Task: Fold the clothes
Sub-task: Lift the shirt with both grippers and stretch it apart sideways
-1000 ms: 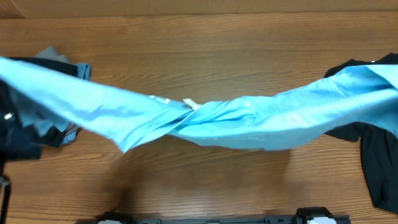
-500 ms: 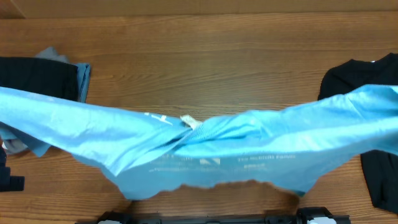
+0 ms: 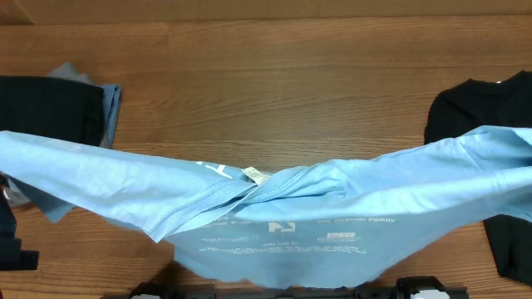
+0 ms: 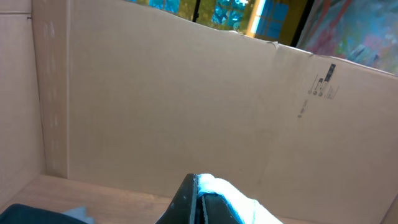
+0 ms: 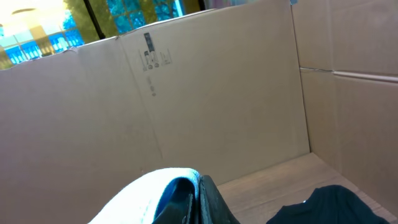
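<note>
1. Two grippers share one sky-blue T-shirt [image 3: 349, 199], which is stretched in a sagging band across the near half of the table [image 3: 266, 66]. It looks soft, light and limp, and will likely droop wherever it is unsupported, so the outer corners are the best places to hold it
2. At far left, a dark pile of other clothes [image 3: 50, 104] lies on the wood behind the shirt's left end
3. The left gripper [image 4: 196, 202] has its fingers pressed together on a pale-blue fold of the shirt
4. In the middle, the collar and its small tag [image 3: 256, 175] face up, with white lettering [image 3: 283, 228] just below and diagonal creases twisting the cloth
5. The right gripper [image 5: 200, 199] pinches the shirt's other end, fingers fully closed on the fabric
6. At far right, a black T-shirt [image 3: 465, 108] lies on the table, partly hidden by the blue one
</note>
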